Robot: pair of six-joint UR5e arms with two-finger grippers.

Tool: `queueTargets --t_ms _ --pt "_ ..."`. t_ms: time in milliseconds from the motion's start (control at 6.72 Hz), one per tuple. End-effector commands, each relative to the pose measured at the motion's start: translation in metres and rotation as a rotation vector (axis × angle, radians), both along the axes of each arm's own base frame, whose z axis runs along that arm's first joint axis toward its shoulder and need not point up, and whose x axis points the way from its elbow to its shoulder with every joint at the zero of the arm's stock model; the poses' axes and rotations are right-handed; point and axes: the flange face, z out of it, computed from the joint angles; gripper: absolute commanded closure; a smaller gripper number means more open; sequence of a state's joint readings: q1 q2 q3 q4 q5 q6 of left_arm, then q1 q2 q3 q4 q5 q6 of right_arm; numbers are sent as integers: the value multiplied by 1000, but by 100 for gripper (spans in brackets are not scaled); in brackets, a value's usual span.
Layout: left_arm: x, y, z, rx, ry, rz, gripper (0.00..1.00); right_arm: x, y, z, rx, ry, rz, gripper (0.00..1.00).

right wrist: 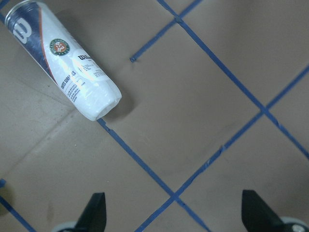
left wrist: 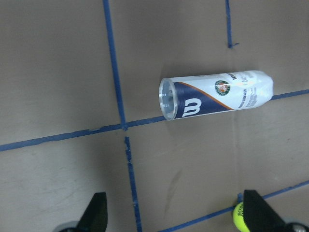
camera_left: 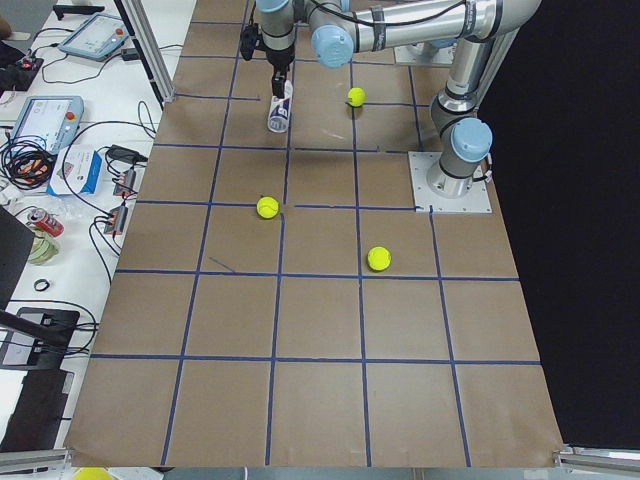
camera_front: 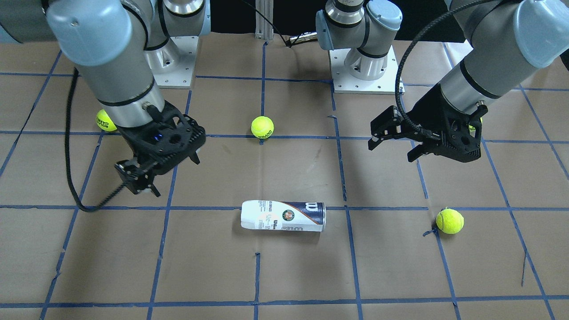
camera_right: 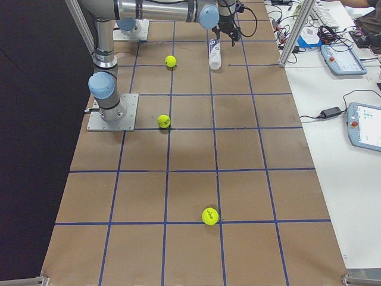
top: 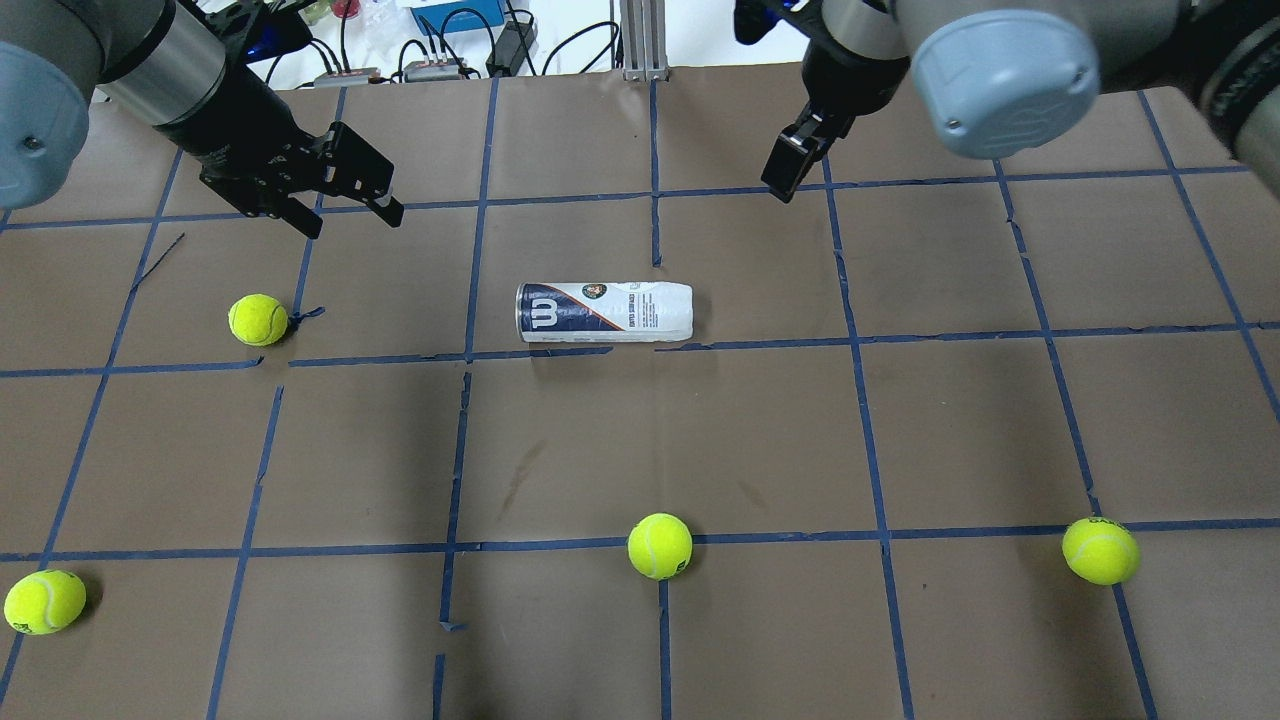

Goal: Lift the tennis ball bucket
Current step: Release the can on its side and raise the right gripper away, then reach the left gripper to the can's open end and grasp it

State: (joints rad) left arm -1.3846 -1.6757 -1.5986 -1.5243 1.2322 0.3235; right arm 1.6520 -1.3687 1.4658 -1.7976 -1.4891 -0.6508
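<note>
The tennis ball bucket (top: 603,312) is a slim tube with a white label and a navy end with a white "W". It lies on its side on the brown table, navy end toward my left arm; it also shows in the front view (camera_front: 283,216). My left gripper (top: 353,222) is open and empty, hovering left of the tube. Its wrist view shows the tube (left wrist: 215,95) ahead of the spread fingertips (left wrist: 96,212). My right gripper (top: 785,185) is open and empty, hovering right of the tube, which lies at the upper left of its wrist view (right wrist: 63,58).
Several yellow-green tennis balls lie loose on the table: one near my left gripper (top: 258,320), one in the near middle (top: 660,546), one near right (top: 1100,550), one near left (top: 44,601). Blue tape lines grid the table (top: 640,430). Cables and boxes sit past the far edge.
</note>
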Motion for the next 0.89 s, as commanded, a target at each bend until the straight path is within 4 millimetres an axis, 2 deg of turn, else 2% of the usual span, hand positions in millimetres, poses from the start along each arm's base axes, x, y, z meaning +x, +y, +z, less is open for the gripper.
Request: queueTargets --t_ms 0,149,298,446,595,744 --pt "19 9 -48 21 251 2 0 -59 26 55 87 -22 -441 0" --pt "31 9 -71 29 329 16 0 -75 40 49 217 5 -642 0" --pt "31 2 -100 67 387 27 0 -84 55 64 180 100 -721 0" --pt "33 -16 -132 107 440 50 0 -85 67 63 183 117 -785 0" --pt "27 -36 -170 117 537 80 0 -80 68 49 206 113 -755 0" --pt "18 -46 -190 120 645 126 0 -78 68 37 244 81 -754 0"
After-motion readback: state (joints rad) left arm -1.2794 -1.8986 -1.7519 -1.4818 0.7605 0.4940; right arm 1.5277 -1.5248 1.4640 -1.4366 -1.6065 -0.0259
